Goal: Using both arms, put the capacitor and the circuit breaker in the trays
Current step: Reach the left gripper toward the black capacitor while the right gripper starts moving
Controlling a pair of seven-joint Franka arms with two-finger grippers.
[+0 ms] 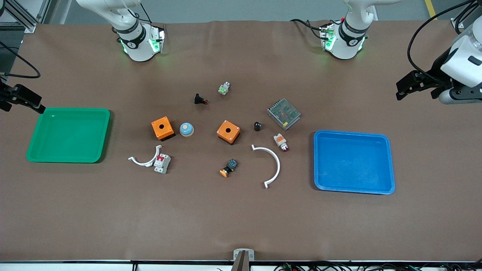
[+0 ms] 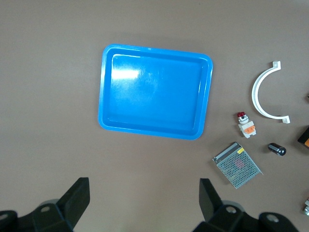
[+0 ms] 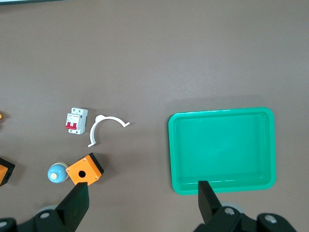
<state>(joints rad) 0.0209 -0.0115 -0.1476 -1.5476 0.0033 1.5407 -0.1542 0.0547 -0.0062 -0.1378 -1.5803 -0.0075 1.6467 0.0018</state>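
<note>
front view first: capacitor (image 1: 258, 126), a stubby black cylinder, stands on the brown table (image 1: 241, 222) between an orange box (image 1: 228, 131) and a mesh-topped power supply (image 1: 283, 113), toward the left arm's end. circuit breaker (image 1: 162, 163), white with a red switch, lies close beside a small white curved clip (image 1: 145, 159), nearer the camera than the second orange box (image 1: 162, 128) and the blue-domed part (image 1: 186, 129). left gripper (image 1: 408, 87) hangs over the table at the left arm's end, farther from the camera than the blue tray (image 1: 354, 162); right gripper (image 1: 22, 98) hangs by the green tray (image 1: 69, 134) — both arms wait.

left wrist view: left gripper's fingers (image 2: 77, 195) are spread wide over bare table beside the empty blue tray (image 2: 155, 91); the capacitor (image 2: 277, 149) lies near the power supply (image 2: 237, 165).

right wrist view: right gripper's fingers (image 3: 78, 202) are spread wide, holding nothing — the green tray (image 3: 222, 150) is empty, the circuit breaker (image 3: 76, 121) just beside the clip (image 3: 104, 127).
</note>
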